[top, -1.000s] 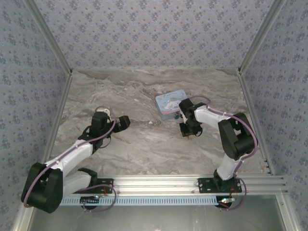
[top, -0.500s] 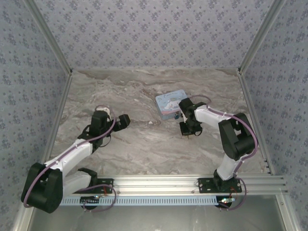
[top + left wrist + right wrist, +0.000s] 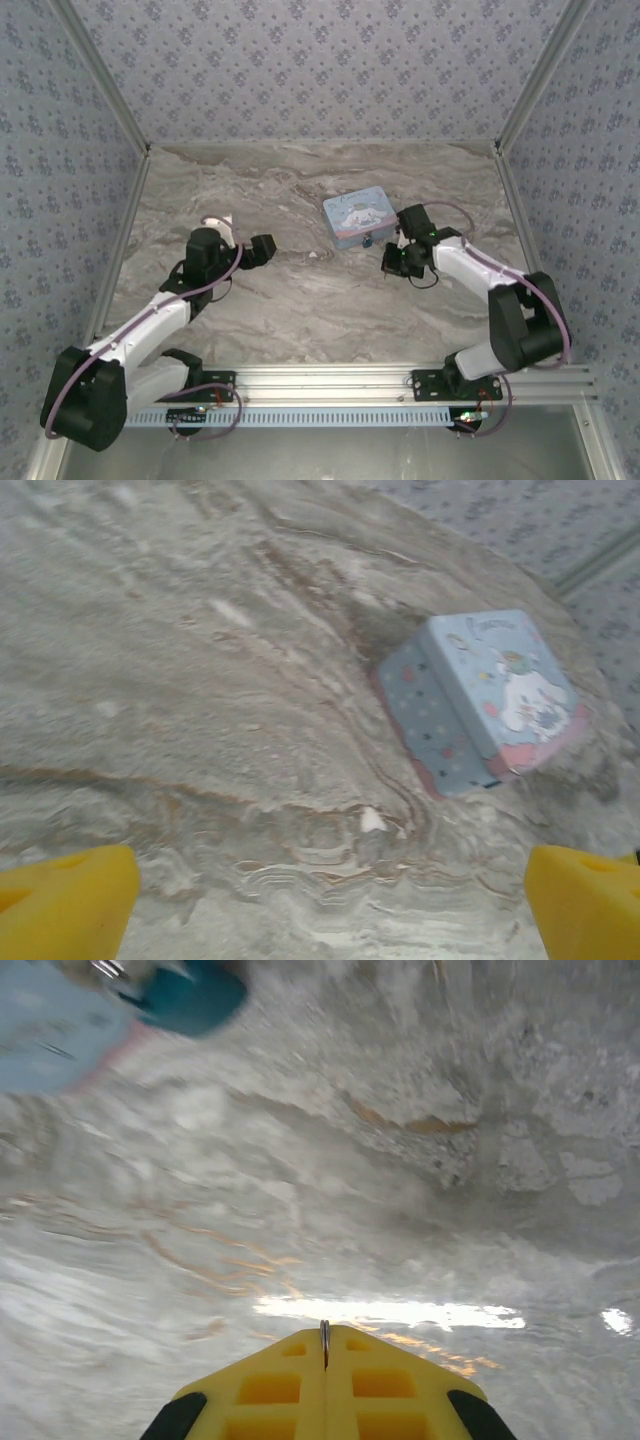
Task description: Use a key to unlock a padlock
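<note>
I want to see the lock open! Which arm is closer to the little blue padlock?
Right. The right gripper hangs just short of the padlock by the tin; the left gripper is far off to the left.

The padlock hangs from the clasp on the tin's [image 3: 355, 218] near side, between left gripper [image 3: 268, 247] and right gripper [image 3: 388, 263].

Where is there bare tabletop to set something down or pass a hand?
Free: the far-left marble tabletop between the left rail and the light-blue cartoon-lid tin; the near middle, ahead of the base rail. Crowded: the tin's near-right corner, where the tiny blue padlock and shut right gripper sit.
</note>
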